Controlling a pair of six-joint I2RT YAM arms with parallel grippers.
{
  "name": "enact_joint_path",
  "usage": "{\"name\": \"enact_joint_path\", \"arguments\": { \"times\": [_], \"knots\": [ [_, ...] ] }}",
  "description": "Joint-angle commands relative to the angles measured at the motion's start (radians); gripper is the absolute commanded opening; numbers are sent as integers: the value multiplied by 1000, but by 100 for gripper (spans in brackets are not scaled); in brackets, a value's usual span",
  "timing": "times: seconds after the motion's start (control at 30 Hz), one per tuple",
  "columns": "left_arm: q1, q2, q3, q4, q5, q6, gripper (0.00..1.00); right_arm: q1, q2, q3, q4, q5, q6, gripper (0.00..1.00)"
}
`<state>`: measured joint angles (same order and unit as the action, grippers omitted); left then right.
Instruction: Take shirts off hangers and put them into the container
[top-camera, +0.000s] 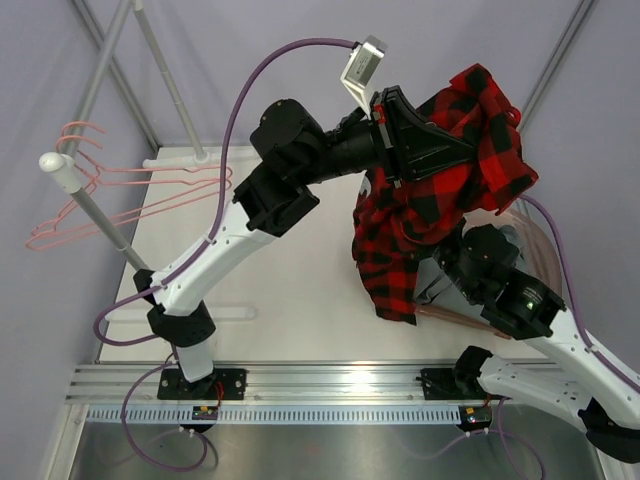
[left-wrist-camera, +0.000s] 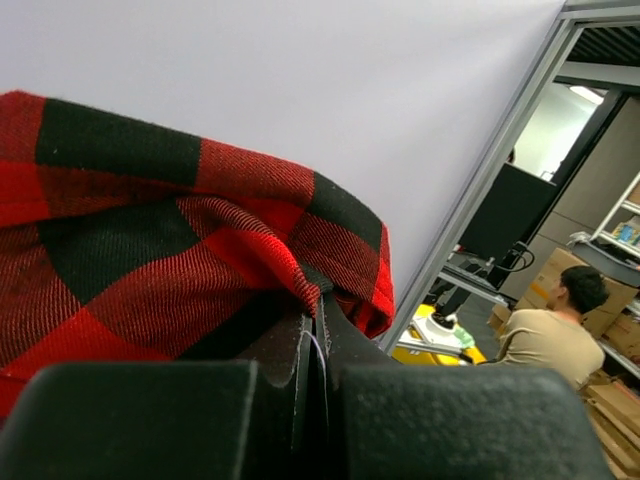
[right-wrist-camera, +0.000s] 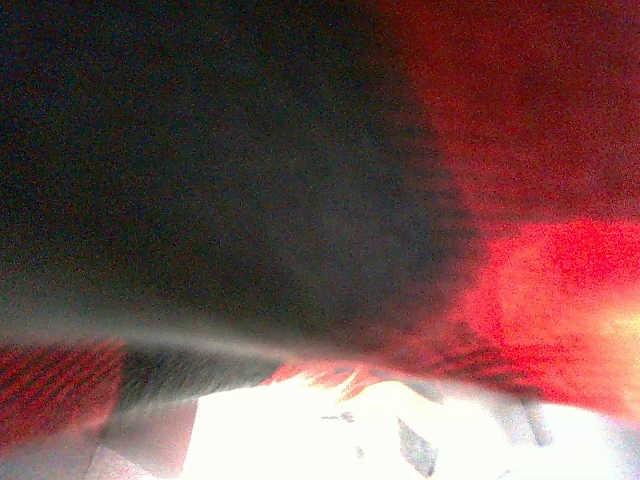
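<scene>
Top view, plaid shirt: the plaid shirt (top-camera: 440, 205) is held bunched above the container (top-camera: 531, 226), and its lower hem appears draped past the container's near-left rim.
Top view, left gripper: the left gripper (top-camera: 468, 146) is raised over the container, sunk in the upper folds.
Top view, right gripper: it is hidden under cloth at the container; only the right arm (top-camera: 522, 302) is shown.
Top view, hangers: the hangers (top-camera: 130, 195) are hung bare on the rail (top-camera: 95, 205), well left of the container.
Left wrist view, left gripper: the fingers (left-wrist-camera: 345, 345) are pressed together, with a plaid fold clamped between them.
Right wrist view, right gripper: the lens is smothered by blurred cloth, so apart or together cannot be told.
Risk: if the shirt were released here, the hem could be left outside the container. Cloth could also be snagged by the buried right gripper and dragged out.
</scene>
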<state>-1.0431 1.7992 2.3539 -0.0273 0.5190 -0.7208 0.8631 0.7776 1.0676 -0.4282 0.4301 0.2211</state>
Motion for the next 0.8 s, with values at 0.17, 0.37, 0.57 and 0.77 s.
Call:
{"name": "enact_joint_path", "arguments": {
  "times": [0.17,0.37,0.57,0.77],
  "knots": [
    [-25,-132,-103,173,-8,-66,0,2,68,14,232,48,-34,0],
    [-25,-228,-137,-92,-131,130,39,4,23,97,74,124,-29,0],
    [-17,-400,-359,-266,-564,348,79,1,-15,248,-78,251,-150,0],
    [-15,-517,-563,-324,-824,316,88,1,74,491,-112,378,-333,0]
  ]
}}
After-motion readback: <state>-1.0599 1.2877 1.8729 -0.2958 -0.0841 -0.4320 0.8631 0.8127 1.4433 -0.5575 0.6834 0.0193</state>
